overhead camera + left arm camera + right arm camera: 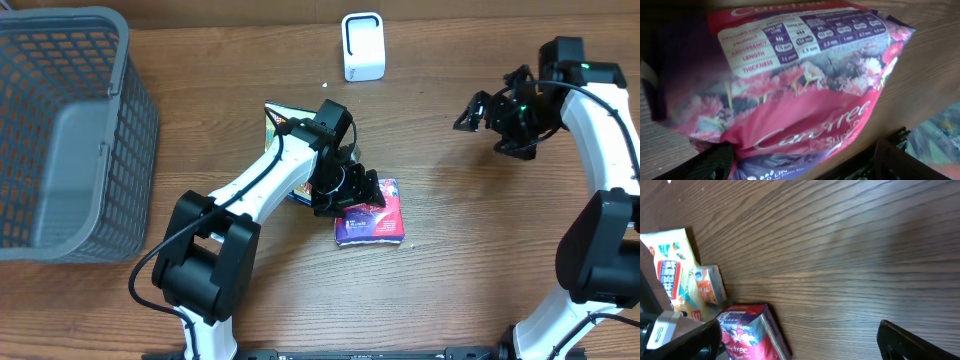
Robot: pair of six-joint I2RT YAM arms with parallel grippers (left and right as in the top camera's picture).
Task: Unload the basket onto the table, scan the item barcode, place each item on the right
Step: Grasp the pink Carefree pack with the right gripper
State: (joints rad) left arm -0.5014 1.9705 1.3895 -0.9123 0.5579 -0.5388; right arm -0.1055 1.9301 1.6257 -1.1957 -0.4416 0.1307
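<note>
Near the middle of the counter [450, 290] lies a pink and purple packet [372, 218] printed with flowers. It lies flat with one broad face up, and the overhead view shows no barcode on that face.

The left tool [358, 192] sits low at the packet's left, far corner. In the left wrist view its two dark fingers [705, 162] stand well apart at the bottom edge. The packet's near end lies between them and the rest stretches away ahead. Bare wood shows between the packet and the right-hand finger, so nothing is clamped.

Just beyond, under the left arm, a yellow snack packet [274, 118] pokes out. In the right wrist view a small orange box [709, 282] lies just beside it, close to the pink packet.

The right tool [472, 112] hangs over bare wood, well to the right of the pink packet and somewhat farther back. Its fingers [910, 342] are spread wide with nothing between them.

At the far edge stands a white scanner [363, 46], upright and well apart from the pink packet. A grey mesh basket [130, 120] sits in the far left corner.
</note>
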